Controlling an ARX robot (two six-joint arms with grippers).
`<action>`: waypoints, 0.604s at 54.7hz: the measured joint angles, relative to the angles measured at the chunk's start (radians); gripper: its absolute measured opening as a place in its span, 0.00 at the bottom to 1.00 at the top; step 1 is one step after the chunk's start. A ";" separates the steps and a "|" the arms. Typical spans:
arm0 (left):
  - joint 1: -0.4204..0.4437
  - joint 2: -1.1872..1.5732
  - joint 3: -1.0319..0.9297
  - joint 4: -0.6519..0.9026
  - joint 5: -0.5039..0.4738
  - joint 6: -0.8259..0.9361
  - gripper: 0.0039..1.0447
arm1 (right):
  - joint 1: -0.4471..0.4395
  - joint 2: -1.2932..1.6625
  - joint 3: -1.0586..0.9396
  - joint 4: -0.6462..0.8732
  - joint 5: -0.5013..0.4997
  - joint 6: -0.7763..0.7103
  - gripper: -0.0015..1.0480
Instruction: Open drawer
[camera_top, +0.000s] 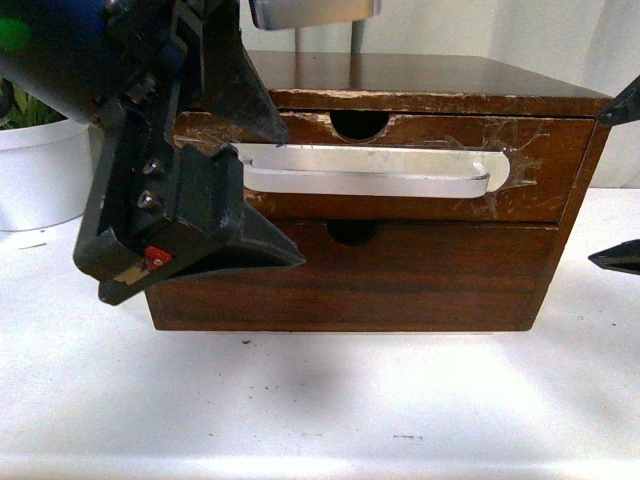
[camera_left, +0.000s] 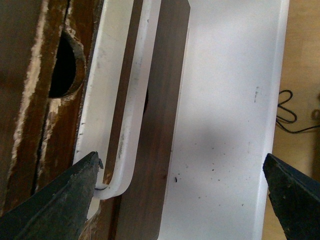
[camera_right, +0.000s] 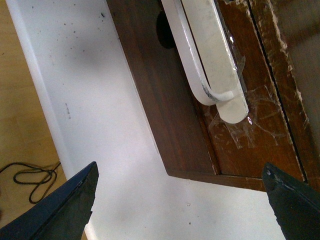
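Observation:
The drawer (camera_top: 520, 180) is the upper front of a dark brown scratched wooden cabinet. It carries a long white handle (camera_top: 370, 170) held by clear tape, with a half-round notch (camera_top: 358, 125) above it. It looks shut. My left gripper (camera_top: 292, 200) is open, its jaws straddling the handle's left end. In the left wrist view (camera_left: 180, 157) one finger (camera_left: 65, 200) sits right at the handle's curved end (camera_left: 120, 185). My right gripper (camera_top: 610, 182) is open and empty off the cabinet's right edge. The right wrist view shows the handle's taped right end (camera_right: 225, 100).
A plain lower drawer front (camera_top: 400, 280) with its own notch (camera_top: 352, 232) sits below. The cabinet stands on a white table (camera_top: 330, 400). A white plant pot (camera_top: 40, 170) stands at the left. A black cable (camera_left: 285, 112) lies on the floor beyond the table edge.

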 joint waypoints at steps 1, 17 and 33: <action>-0.002 0.004 0.001 0.002 -0.001 0.000 0.94 | -0.001 0.000 0.000 -0.002 -0.001 -0.002 0.91; 0.002 0.050 0.014 0.019 -0.014 -0.010 0.94 | -0.025 -0.016 -0.001 -0.023 -0.022 -0.028 0.91; 0.013 0.079 0.017 0.031 -0.040 -0.006 0.94 | -0.021 -0.024 -0.001 -0.036 -0.032 -0.037 0.91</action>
